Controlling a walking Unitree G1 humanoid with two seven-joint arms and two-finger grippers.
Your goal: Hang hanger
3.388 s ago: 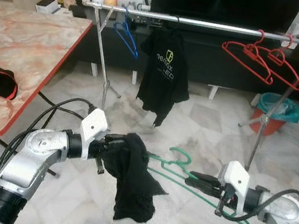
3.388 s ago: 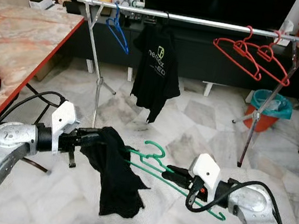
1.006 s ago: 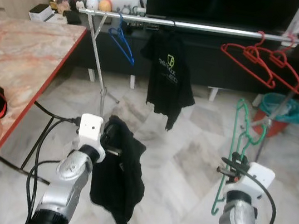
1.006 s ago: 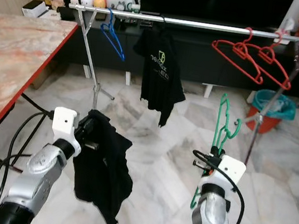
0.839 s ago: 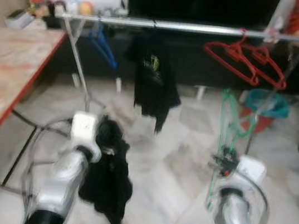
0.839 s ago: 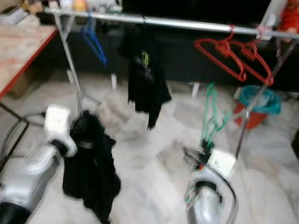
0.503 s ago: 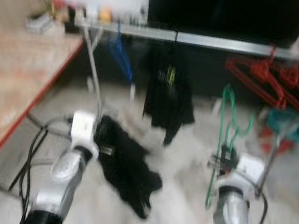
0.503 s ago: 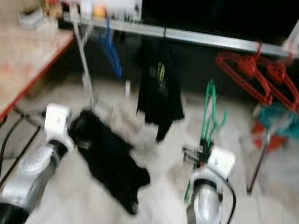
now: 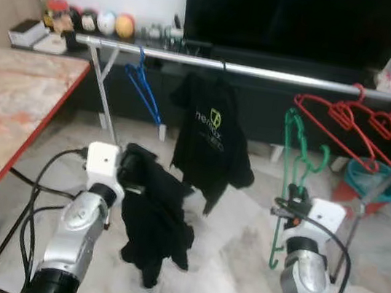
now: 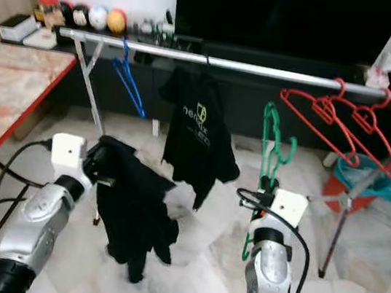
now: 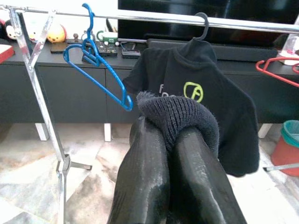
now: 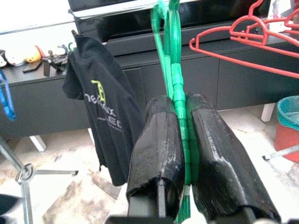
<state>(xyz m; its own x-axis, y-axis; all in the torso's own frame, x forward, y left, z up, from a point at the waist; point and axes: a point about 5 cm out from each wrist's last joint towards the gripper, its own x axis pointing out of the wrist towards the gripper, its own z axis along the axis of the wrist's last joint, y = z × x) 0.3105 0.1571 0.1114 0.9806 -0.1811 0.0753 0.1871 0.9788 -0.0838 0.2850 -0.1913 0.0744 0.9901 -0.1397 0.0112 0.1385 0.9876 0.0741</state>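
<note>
My right gripper [image 9: 292, 199] is shut on a green hanger [image 9: 292, 152], held upright with one end just below the silver rail [image 9: 265, 73]. In the right wrist view the green hanger [image 12: 173, 70] runs up between the two black fingers [image 12: 156, 135]. My left gripper [image 9: 130, 171] is shut on a black garment [image 9: 152, 217] that hangs limp below it. In the left wrist view the garment's knit edge [image 11: 180, 112] bulges over the closed fingers. A black T-shirt [image 9: 211, 138] hangs on the rail between both grippers.
A blue hanger [image 9: 145, 87] hangs near the rail's left end and red hangers [image 9: 353, 126] at the right. Marble-topped table [image 9: 10, 104] at left, rack legs [image 9: 107, 96], an orange bucket [image 9: 370, 184] behind the right leg, dark TV cabinet [image 9: 304, 111] behind the rail.
Both arms swung from pointing inward to pointing forward, and the green hanger went from lying flat to upright. The view shook and the rail now looks nearer; the garment swung and settled.
</note>
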